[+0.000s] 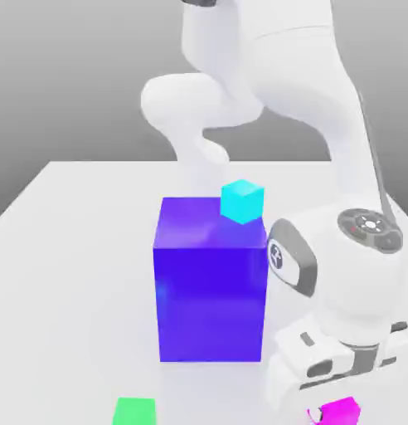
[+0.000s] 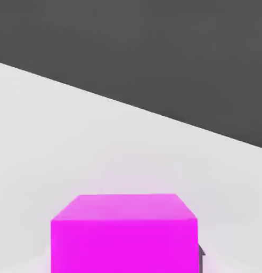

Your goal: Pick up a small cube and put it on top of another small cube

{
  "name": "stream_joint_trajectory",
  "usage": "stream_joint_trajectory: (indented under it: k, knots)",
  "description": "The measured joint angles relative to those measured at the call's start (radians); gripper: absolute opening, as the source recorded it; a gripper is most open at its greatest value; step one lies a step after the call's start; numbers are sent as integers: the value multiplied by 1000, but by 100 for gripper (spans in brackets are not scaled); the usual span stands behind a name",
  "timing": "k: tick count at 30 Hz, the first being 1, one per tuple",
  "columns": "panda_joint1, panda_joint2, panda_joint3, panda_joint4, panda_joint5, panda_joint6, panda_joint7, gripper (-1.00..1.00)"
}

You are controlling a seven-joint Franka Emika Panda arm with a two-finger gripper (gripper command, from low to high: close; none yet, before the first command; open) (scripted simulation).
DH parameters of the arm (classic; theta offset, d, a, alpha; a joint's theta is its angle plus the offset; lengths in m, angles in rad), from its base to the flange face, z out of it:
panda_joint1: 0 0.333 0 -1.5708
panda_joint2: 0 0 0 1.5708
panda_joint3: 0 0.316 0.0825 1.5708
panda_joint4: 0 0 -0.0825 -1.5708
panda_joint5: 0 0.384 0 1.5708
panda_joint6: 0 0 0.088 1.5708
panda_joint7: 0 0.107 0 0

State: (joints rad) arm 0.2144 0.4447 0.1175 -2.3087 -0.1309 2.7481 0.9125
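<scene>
Magenta cube (image 2: 124, 246) sits nearest you, toward the exterior view's right of the big blue block (image 1: 211, 303) and nearer the camera, with the gripper (image 1: 334, 412) closed on it. Looks light, stiff, maybe slick; keep your hold square on opposite side faces, mid-height.

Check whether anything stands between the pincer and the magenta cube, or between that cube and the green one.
Nothing visible: the pincer is at the magenta cube; bare tabletop lies toward the green cube; the blue block sits beyond that line.
</scene>
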Motion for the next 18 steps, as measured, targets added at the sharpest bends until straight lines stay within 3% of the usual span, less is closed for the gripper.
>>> stream_joint_trajectory:
  k: [3,10,14,15,18]
  knots:
    - [-29,-95,10,-19,31,-75,-28,-100]
    - [-244,-194,-107,-32,114,-159,-169,-100]
    - [-339,-115,-151,-15,156,-96,-233,-100]
    - [-346,-86,-152,-12,160,-70,-237,100]
    - [-346,-86,-152,-12,160,-70,-237,100]
